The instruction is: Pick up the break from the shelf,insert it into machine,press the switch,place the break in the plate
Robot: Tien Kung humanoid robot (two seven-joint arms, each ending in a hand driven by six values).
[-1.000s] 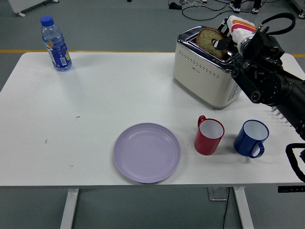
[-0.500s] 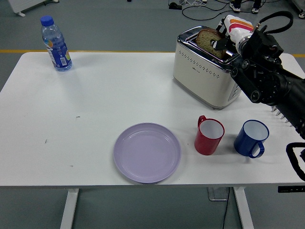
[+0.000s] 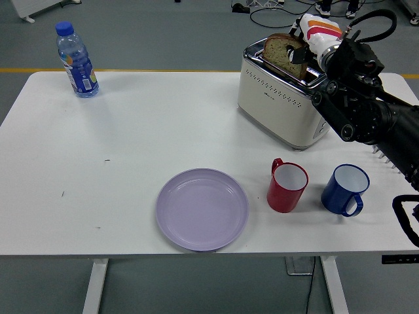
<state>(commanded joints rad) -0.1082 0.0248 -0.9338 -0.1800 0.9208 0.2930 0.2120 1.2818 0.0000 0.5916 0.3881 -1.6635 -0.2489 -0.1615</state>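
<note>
A slice of brown bread (image 3: pixel 280 54) sticks up out of the slot of the white toaster (image 3: pixel 281 101) at the back right of the table. My right hand (image 3: pixel 302 47), in a white and orange glove on a black arm, reaches in from the right and has its dark fingers closed on the slice's right edge. The bread's lower part is hidden inside the slot. A lilac plate (image 3: pixel 201 209) lies bare near the front edge, well left and forward of the toaster. My left arm is out of sight.
A red mug (image 3: pixel 287 186) and a blue mug (image 3: pixel 346 190) stand side by side in front of the toaster, between it and the plate's right side. A water bottle (image 3: pixel 76 60) stands at the back left corner. Cables lie on the floor beyond the table.
My right hand has risen and shifted slightly left with the bread, so the slice stands higher out of the toaster slot than a second ago.
</note>
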